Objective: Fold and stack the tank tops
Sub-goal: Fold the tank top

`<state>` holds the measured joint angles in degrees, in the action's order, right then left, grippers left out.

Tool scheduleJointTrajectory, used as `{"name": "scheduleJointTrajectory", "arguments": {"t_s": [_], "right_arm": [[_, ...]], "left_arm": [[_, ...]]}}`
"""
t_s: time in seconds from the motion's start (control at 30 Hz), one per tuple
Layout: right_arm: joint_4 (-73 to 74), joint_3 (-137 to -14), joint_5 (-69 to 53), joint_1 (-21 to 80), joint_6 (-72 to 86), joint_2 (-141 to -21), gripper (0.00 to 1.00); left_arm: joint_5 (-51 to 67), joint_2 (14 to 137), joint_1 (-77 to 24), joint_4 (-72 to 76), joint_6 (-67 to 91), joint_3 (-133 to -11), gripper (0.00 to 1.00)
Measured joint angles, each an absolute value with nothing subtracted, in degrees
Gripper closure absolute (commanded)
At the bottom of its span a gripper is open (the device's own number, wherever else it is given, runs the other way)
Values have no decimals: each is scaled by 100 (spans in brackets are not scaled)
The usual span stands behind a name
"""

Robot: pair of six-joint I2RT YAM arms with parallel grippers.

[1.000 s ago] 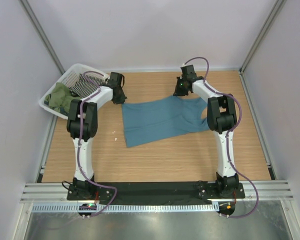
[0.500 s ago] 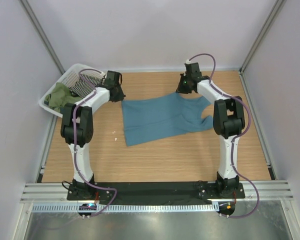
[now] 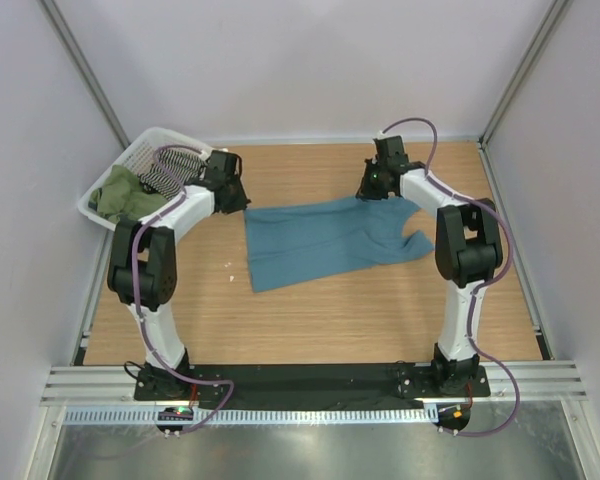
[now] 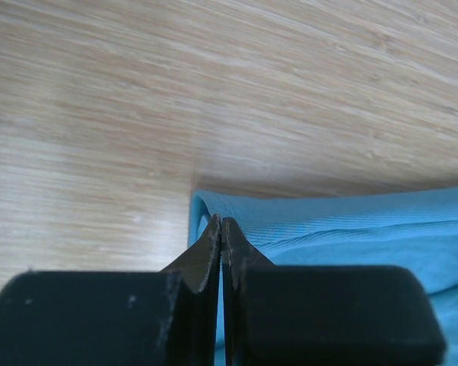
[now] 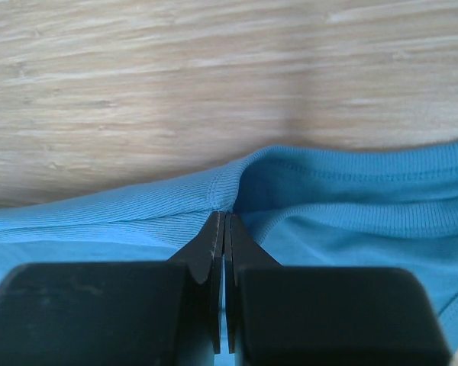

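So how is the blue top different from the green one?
The blue top lies spread out on the table; the green top sits crumpled in the basket. The left gripper and right gripper pinch the blue top's far edge; no gripper touches the green top. Both are soft cloth.

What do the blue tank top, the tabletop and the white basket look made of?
Blue tank top: matte ribbed knit, likely cotton; fine ribs, stitched hem. Tabletop: light wood or laminate, streaky grain. White basket: probably plastic, slotted walls.
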<state>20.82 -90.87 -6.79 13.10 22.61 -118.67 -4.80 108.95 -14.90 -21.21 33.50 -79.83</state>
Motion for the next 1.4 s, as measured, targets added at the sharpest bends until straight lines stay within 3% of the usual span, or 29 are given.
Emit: {"name": "scheduleJointTrajectory", "arguments": {"t_s": [1.4], "right_arm": [[1671,-6781,-419,1466,2456,-9841,99]], "left_arm": [[-447,9115,-2058,-2008,3430,-6117,100]]}}
